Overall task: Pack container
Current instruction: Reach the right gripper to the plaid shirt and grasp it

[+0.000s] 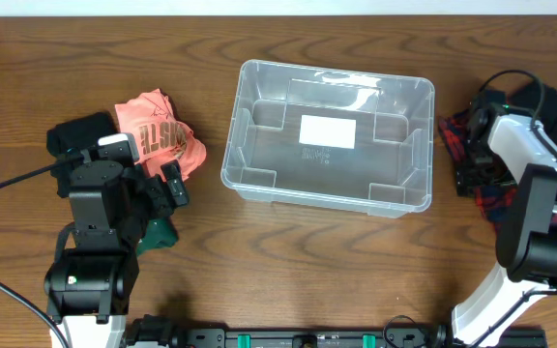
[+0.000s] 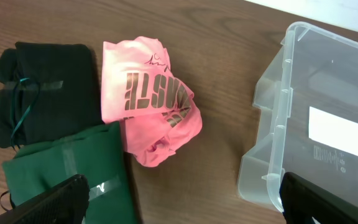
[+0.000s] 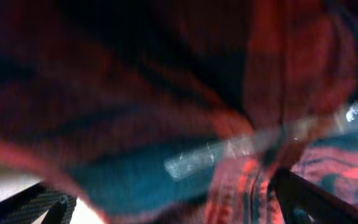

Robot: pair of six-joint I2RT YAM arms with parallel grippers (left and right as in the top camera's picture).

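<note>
The clear plastic container (image 1: 236, 145) stands empty in the middle of the table, with a white label on its base. It also shows at the right of the left wrist view (image 2: 272, 106). My left gripper (image 1: 169, 187) is open and empty, above bare wood between the green cloth and the container (image 2: 185, 208). A crumpled pink shirt (image 1: 162, 130) lies left of the container. My right gripper (image 1: 469, 155) is down on a red and blue plaid cloth (image 1: 486, 198) right of the container. Its fingers are wide apart with the blurred plaid cloth (image 3: 166, 106) filling the space between them (image 3: 179, 205).
A black folded cloth (image 1: 77, 135) lies left of the pink shirt (image 2: 148, 112), and a dark green folded cloth (image 1: 160, 232) lies in front of it. Both show in the left wrist view, black (image 2: 42, 93) and green (image 2: 73, 174). A black cable runs off the left edge.
</note>
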